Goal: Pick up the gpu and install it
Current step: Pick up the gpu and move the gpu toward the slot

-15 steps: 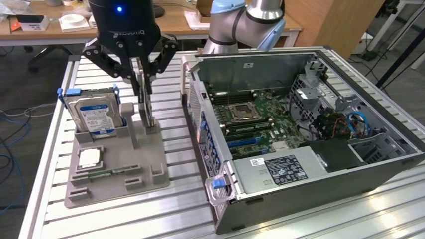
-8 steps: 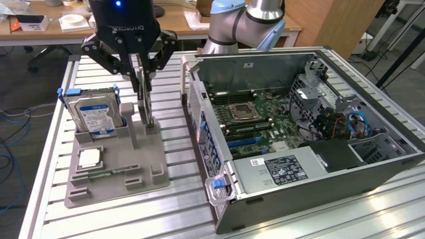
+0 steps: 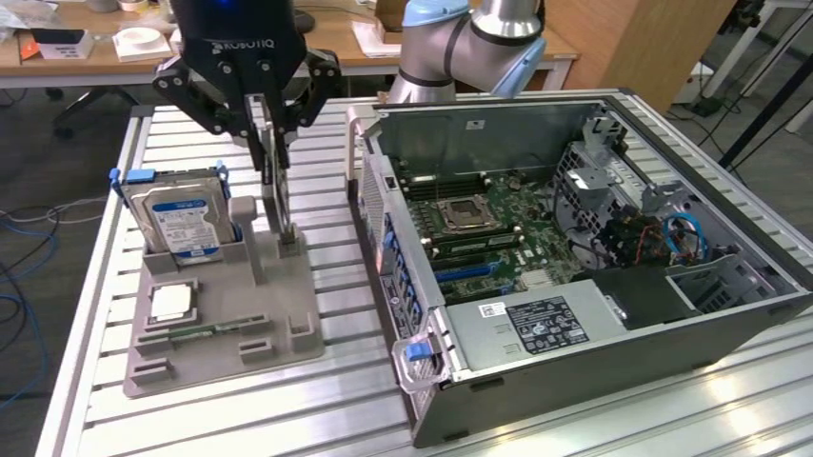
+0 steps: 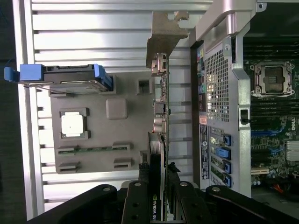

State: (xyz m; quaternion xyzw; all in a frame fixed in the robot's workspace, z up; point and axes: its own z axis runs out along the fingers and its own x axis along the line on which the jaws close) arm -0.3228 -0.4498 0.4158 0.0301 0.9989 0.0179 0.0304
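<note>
The gpu is a thin card standing on edge over the grey parts holder, its lower end at the holder's slot; I cannot tell whether it is clear of it. My gripper comes down from above and is opening around the card's upper part. In the wrist view the gpu runs edge-on from between my fingers to its metal bracket, with my gripper opening at both faces. The open computer case lies to the exterior view's right, motherboard exposed.
On the holder stand a silver hard drive with blue clips, a square processor chip and a narrow green memory stick. The case's rear wall sits close beside the card. Everything rests on a slatted aluminium table.
</note>
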